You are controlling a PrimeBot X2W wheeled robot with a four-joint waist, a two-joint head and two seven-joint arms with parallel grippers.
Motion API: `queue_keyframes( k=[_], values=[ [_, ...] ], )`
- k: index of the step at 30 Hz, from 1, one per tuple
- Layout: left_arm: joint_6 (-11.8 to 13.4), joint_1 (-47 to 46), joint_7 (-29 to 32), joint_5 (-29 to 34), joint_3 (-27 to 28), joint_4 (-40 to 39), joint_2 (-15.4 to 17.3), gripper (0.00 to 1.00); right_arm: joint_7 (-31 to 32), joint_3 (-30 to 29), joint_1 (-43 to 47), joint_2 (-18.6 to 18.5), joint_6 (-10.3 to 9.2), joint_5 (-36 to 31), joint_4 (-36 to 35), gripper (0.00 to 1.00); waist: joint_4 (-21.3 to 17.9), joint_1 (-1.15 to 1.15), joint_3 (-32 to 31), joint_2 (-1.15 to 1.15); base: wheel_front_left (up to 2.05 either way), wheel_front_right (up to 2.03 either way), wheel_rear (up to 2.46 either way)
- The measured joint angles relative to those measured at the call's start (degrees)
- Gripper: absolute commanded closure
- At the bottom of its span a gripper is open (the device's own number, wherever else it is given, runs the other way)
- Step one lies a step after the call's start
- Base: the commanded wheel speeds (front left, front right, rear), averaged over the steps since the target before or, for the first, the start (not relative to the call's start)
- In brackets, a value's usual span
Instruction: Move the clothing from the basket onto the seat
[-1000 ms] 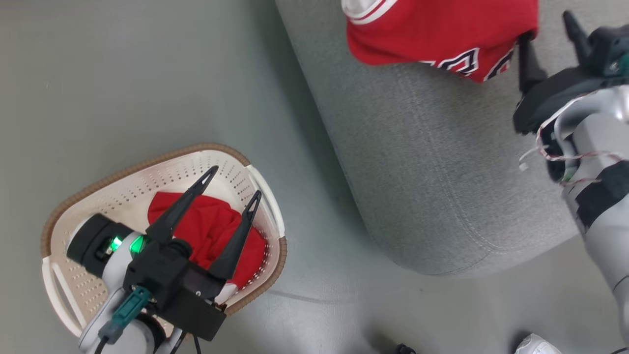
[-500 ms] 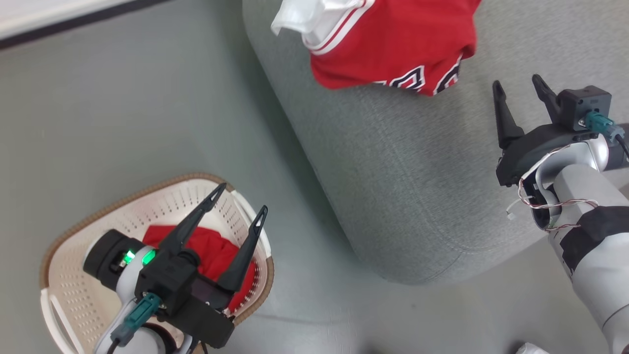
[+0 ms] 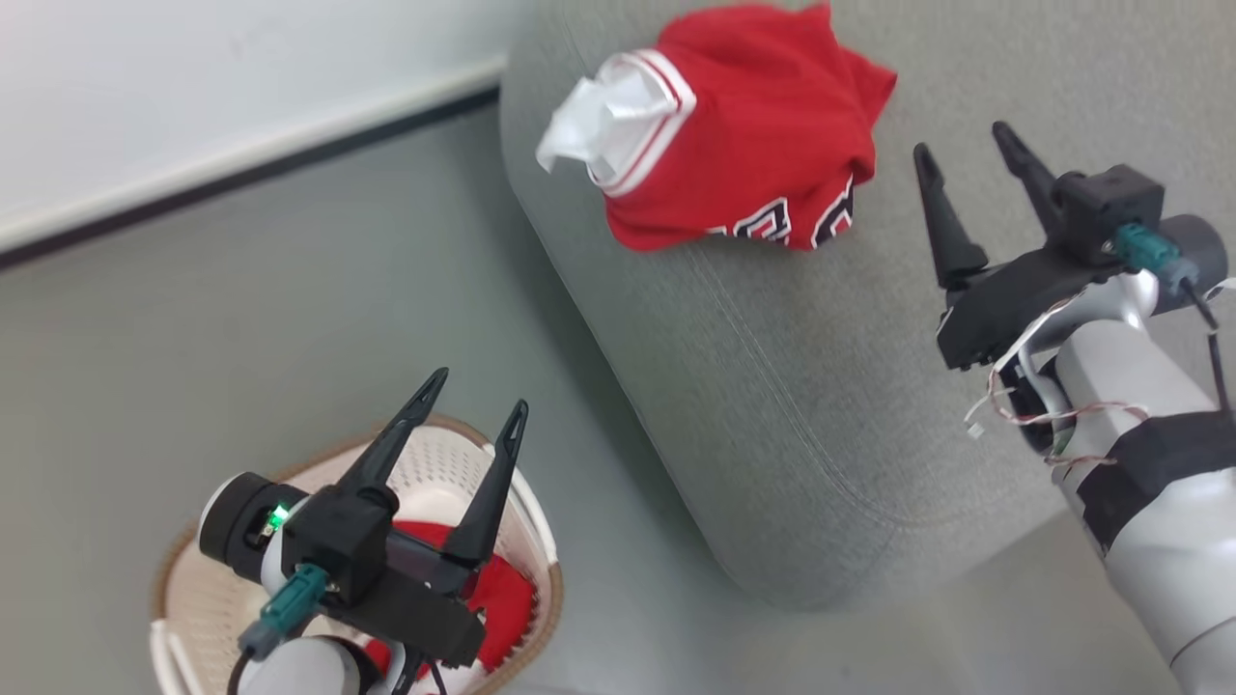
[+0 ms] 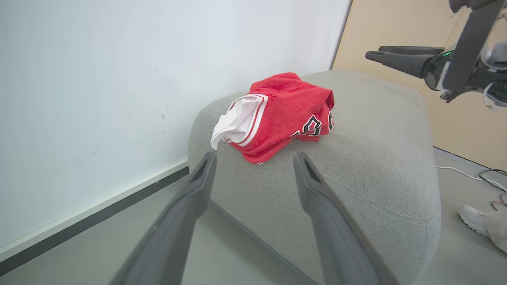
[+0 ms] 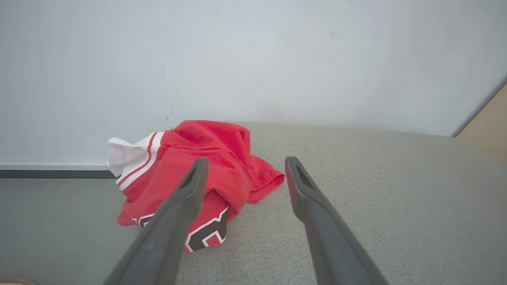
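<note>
One red garment (image 3: pixel 734 164) with navy letters and a white cuff lies bunched on the grey seat (image 3: pixel 821 386) near its far left edge; it shows too in the left wrist view (image 4: pixel 281 114) and the right wrist view (image 5: pixel 190 146). My right gripper (image 3: pixel 961 138) hangs open over the seat just right of it, holding nothing. The second red garment (image 3: pixel 502 598) lies in the cream basket (image 3: pixel 435 473) on the floor. My left gripper (image 3: pixel 482 389) is open and empty above the basket, fingers aimed toward the seat (image 4: pixel 376 158).
A white wall with a dark baseboard (image 3: pixel 241 174) runs behind the seat. Grey floor (image 3: pixel 290 319) lies between the basket and the seat. A person's white shoe (image 4: pixel 473 219) and cables (image 4: pixel 491 182) are on the floor beyond the seat, by a tan panel (image 4: pixel 396 27).
The head view has swung, bringing the wall in. My right gripper, which touched the lettered garment a second ago, now stands apart from it. The left gripper stays open over the basket.
</note>
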Motion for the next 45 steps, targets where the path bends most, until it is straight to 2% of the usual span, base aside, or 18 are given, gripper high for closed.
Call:
queue_keyframes(
  k=[10,19,24,27,32,45],
  values=[
    [2.52,0.02,-3.79,-3.03,3.60,6.87,-1.77,0.00,-0.08,-0.63,6.80,1.21,-0.38,-0.41,-5.12,0.00,4.66,0.00,-6.89,0.00,0.00,0.00,0.00],
    [5.39,6.91,-5.35,-5.64,8.16,12.22,-2.03,0.00,-0.07,-1.21,18.30,2.40,-3.71,-0.83,-10.69,0.00,10.55,0.00,-14.37,0.00,0.00,0.00,0.00],
    [6.75,11.63,-5.86,-6.52,10.31,12.36,-1.81,0.00,-0.07,-1.77,25.15,3.26,-5.64,-0.82,-15.08,0.00,13.24,0.00,-17.97,-0.01,0.00,0.00,0.00],
    [7.56,14.61,-6.27,-6.70,11.71,11.95,-1.45,0.00,-0.07,-1.41,28.60,4.57,-6.14,-0.82,-17.81,0.00,14.61,0.00,-19.82,-0.01,0.00,0.00,0.00],
    [8.08,18.61,-6.46,-7.05,13.23,10.42,-1.36,0.00,-0.07,-1.45,33.34,4.44,-6.88,-1.40,-21.96,0.00,16.31,0.00,-22.07,-0.01,0.00,0.00,0.00],
    [8.75,23.24,-6.83,-8.54,15.61,7.13,-2.46,0.00,-0.07,-5.11,44.03,3.52,-8.15,-2.49,-30.53,0.00,17.54,0.01,-23.44,-0.01,0.00,0.00,0.00]
  ],
)
